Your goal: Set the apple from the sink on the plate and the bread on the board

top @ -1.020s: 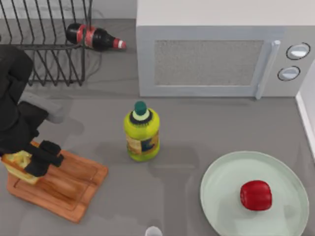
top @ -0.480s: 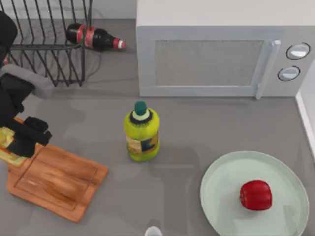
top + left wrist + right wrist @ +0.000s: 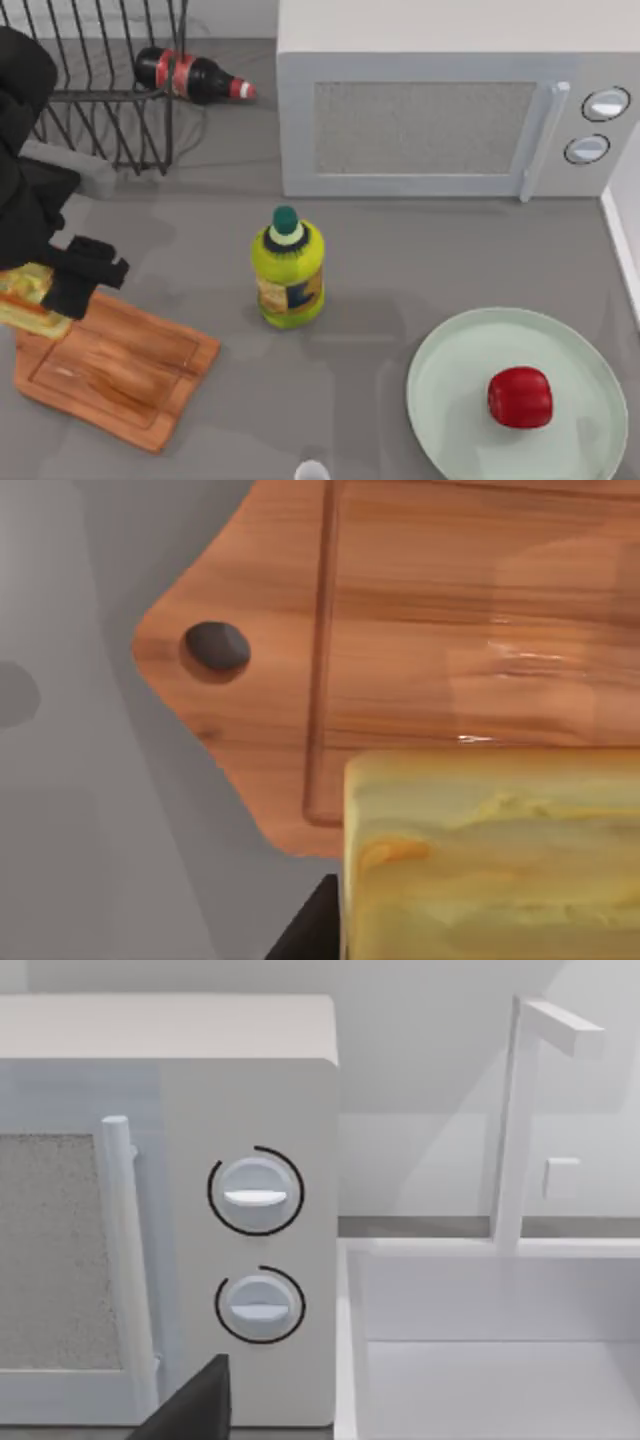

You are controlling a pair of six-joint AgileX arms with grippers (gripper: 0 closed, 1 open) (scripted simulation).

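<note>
The grey worktop (image 3: 400,270) carries a white microwave (image 3: 450,110) along its back edge, right of middle, with two dials (image 3: 255,1192) beside its door handle. A white sink (image 3: 480,1340) with a tap lies just right of it, seen from the right wrist. A black wire rack (image 3: 100,80) stands at the back left corner, and a dark bottle (image 3: 195,77) lies on its side just beside the rack. The plate (image 3: 450,400) sits near the front right corner with the apple (image 3: 520,397) resting on it, right of its centre. The board (image 3: 115,370) lies at an angle near the front left corner; a dark hole (image 3: 216,645) marks its handle end. A yellow-green bottle (image 3: 288,268) with a green cap stands upright near the middle of the worktop. The left claw (image 3: 45,295) hangs over the board's back left end, pinching the bread (image 3: 490,855), which is held above the board's edge. For the right claw, I cannot tell whether it is spread or closed.
</note>
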